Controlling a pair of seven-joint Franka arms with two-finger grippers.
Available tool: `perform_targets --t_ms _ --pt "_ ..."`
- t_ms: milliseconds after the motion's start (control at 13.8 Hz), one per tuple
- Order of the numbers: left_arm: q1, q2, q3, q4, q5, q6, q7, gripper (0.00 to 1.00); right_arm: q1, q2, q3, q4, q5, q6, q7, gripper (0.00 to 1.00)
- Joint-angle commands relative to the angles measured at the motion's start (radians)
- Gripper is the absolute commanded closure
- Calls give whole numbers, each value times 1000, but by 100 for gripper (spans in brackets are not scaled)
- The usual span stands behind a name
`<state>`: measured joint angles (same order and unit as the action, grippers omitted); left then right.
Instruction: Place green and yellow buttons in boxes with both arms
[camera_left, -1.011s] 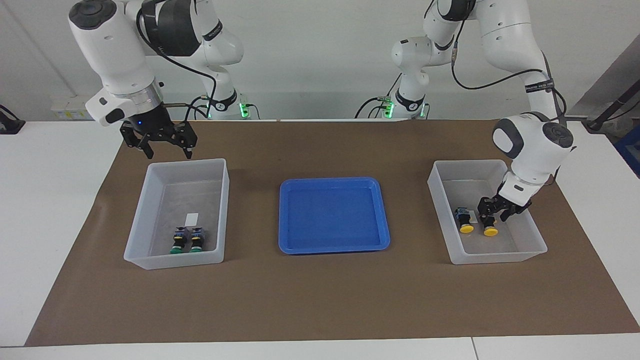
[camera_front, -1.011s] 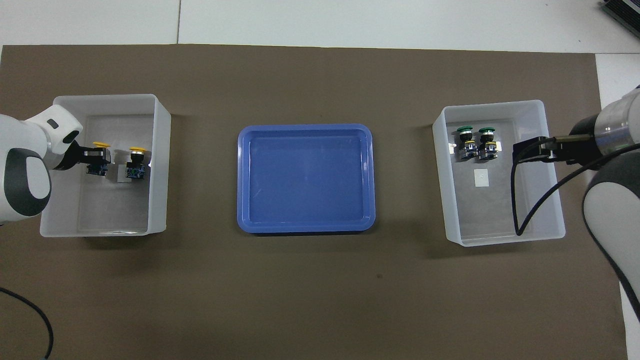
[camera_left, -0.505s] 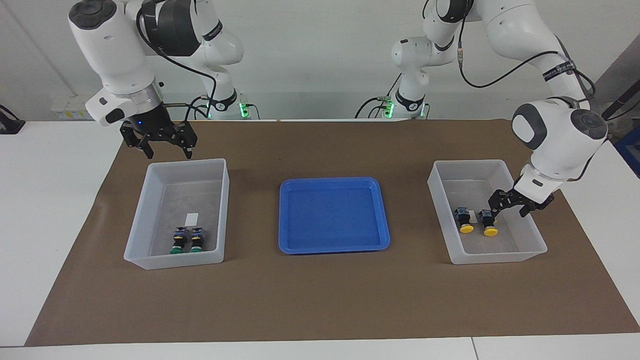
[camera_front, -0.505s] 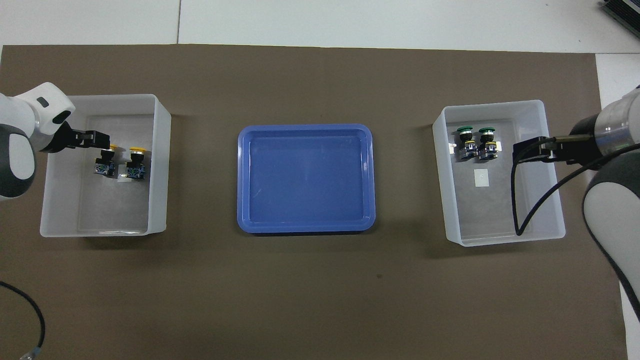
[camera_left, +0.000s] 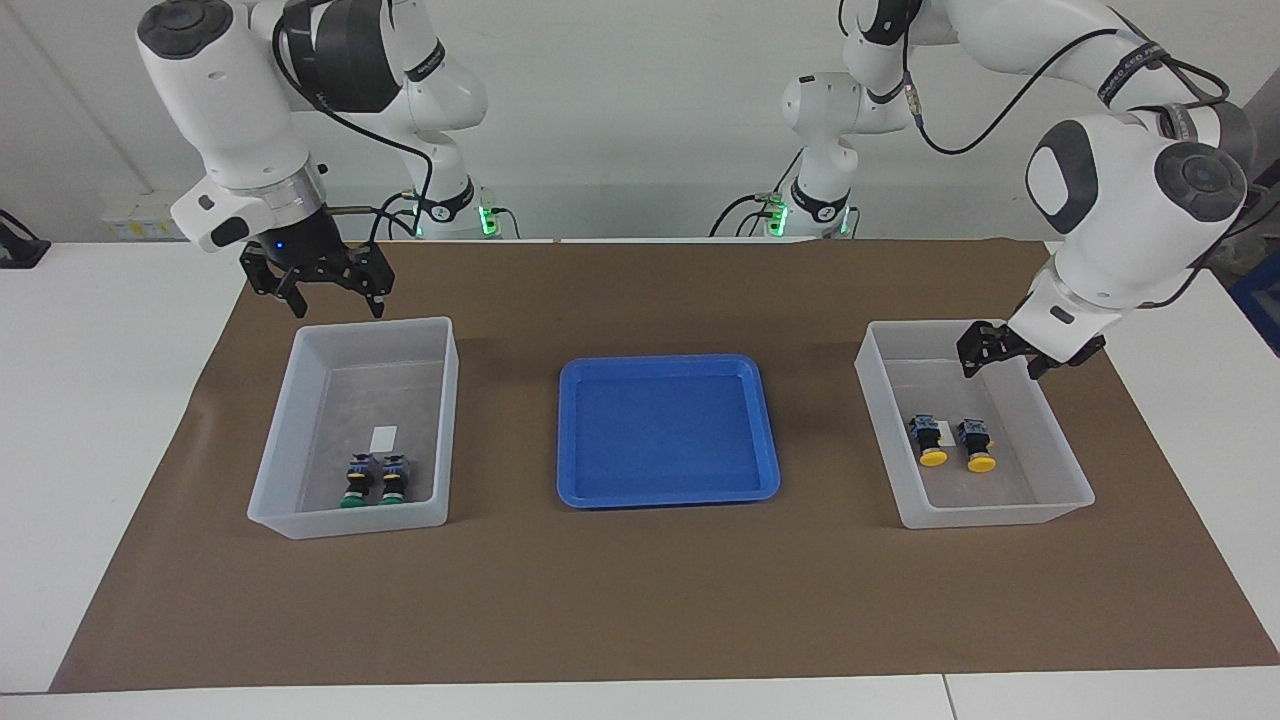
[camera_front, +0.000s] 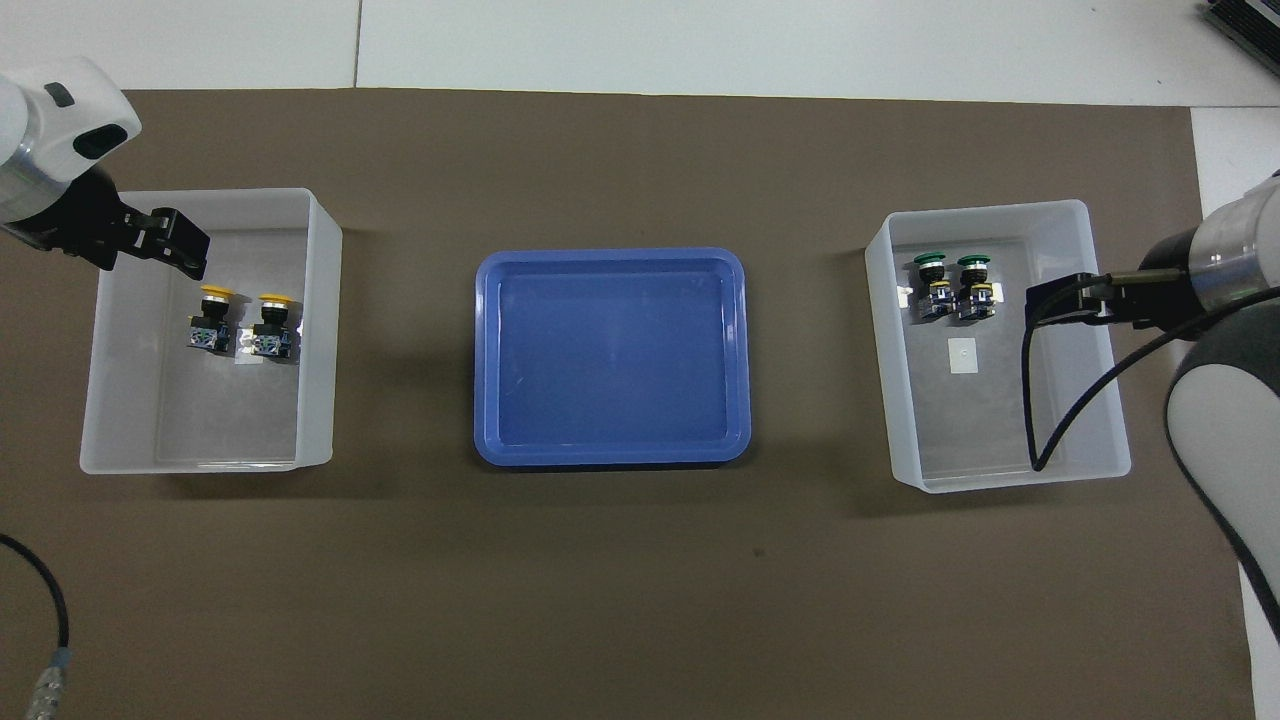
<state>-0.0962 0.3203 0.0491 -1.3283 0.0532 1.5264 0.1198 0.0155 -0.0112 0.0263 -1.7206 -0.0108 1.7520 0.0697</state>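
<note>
Two yellow buttons (camera_left: 933, 440) (camera_left: 978, 445) lie side by side in the box (camera_left: 1000, 520) at the left arm's end; they also show in the overhead view (camera_front: 212, 320) (camera_front: 272, 325). Two green buttons (camera_left: 355, 482) (camera_left: 393, 480) lie together in the box (camera_left: 345, 525) at the right arm's end, also seen from overhead (camera_front: 933, 285) (camera_front: 975, 287). My left gripper (camera_left: 1000, 358) (camera_front: 170, 245) is open and empty, up in the air over the yellow buttons' box. My right gripper (camera_left: 337, 302) (camera_front: 1060, 298) is open and empty, waiting over the edge of the green buttons' box.
A shallow blue tray (camera_left: 665, 430) (camera_front: 610, 355) sits empty between the two boxes on the brown mat (camera_left: 640, 600). A small white label (camera_left: 383, 437) lies in the green buttons' box. A black cable (camera_front: 1035, 400) hangs over that box.
My left gripper has let go of the outer yellow button, which stays in the box, and has risen out of the box. The right arm has not moved.
</note>
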Motion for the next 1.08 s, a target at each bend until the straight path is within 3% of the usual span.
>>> perform_targets --t_ms 0,361,505,794,1011 --pt "-40 13 5 72 8 -87 -8 12 -9 -7 6 -2 25 -11 5 0" --pt "-57 -107 1 58 -49 -86 -8 6 -9 -7 6 -2 25 -11 5 0" --pt "-54 -136 3 -6 -49 -54 -8 0 -11 -7 6 -2 25 -11 5 0" --pt "-47 -220 6 -207 -49 112 -3 0 -9 -7 6 -2 25 -11 5 0" --pt "-48 -225 8 -210 -47 117 -5 0 -9 -7 6 -2 25 -11 5 0"
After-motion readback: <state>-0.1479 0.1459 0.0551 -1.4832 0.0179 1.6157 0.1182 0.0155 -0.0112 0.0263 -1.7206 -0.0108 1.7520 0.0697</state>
